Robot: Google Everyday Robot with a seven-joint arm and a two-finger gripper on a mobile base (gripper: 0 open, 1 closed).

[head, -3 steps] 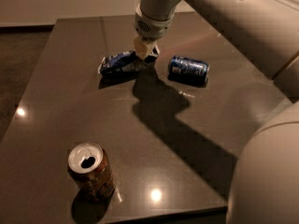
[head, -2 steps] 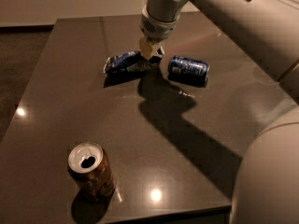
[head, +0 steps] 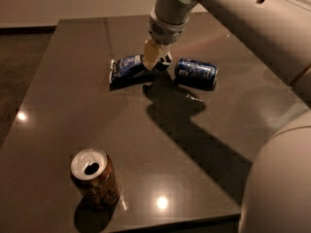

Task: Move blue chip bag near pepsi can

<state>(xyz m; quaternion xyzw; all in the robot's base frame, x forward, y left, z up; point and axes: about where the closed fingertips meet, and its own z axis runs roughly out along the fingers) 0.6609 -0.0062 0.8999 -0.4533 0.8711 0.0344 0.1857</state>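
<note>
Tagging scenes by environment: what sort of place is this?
Likely an office kitchen or lab: dark table, blue chip bag, pepsi can lying down, opened brown can. The gripper is at the bag's end nearest the pepsi can.

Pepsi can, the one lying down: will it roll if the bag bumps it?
It might: the pepsi can lies on its round side on the smooth table. But its end faces the blue chip bag, where the gripper is, so it may just slide.

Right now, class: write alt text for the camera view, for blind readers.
The claw is at one end of a blue chip bag lying beside a tipped pepsi can on a dark table; an upright orange-brown can stands apart.
</note>
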